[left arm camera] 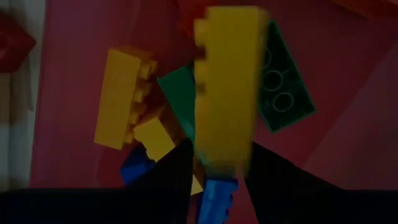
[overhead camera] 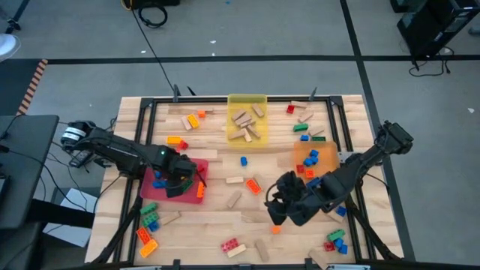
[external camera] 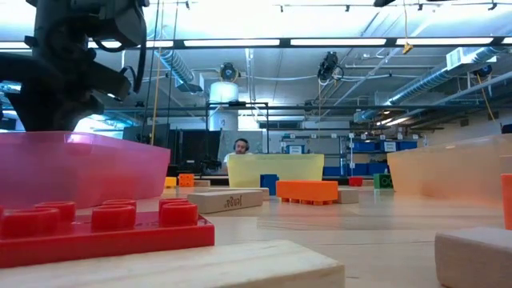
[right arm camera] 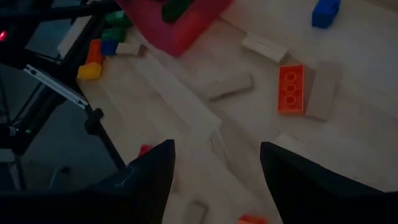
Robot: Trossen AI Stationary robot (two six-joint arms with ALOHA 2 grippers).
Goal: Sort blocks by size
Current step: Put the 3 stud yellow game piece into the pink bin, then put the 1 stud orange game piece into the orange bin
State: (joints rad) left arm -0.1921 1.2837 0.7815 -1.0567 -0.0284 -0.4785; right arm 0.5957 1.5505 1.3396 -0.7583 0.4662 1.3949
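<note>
My left gripper (overhead camera: 180, 180) hangs over the red tray (overhead camera: 150, 189), pointing down, letting go of a long yellow brick (left arm camera: 227, 93). Below it, yellow (left arm camera: 121, 99), green (left arm camera: 280, 87) and blue (left arm camera: 217, 196) bricks lie in the tray. My right gripper (right arm camera: 214, 177) stands open above bare wood at mid-right (overhead camera: 279, 204), nothing between its fingers. An orange brick (right arm camera: 291, 89) lies flat beside a tan wooden block (right arm camera: 323, 90) ahead of it. Loose bricks and wooden blocks lie scattered over the table. My left gripper is letting the long yellow brick drop from between its two fingers, which come from above and point down. The brick runs on beyond the fingertips, along the fingers, clear of the bricks in the tray. It shows blurred.
A yellow tray (overhead camera: 247, 101) with wooden blocks stands at the far middle, an orange tray (overhead camera: 300, 154) with blue and red bricks at the right. A black frame (overhead camera: 146, 120) runs round the table. A red brick (external camera: 104, 228) and wooden blocks lie by the near edge.
</note>
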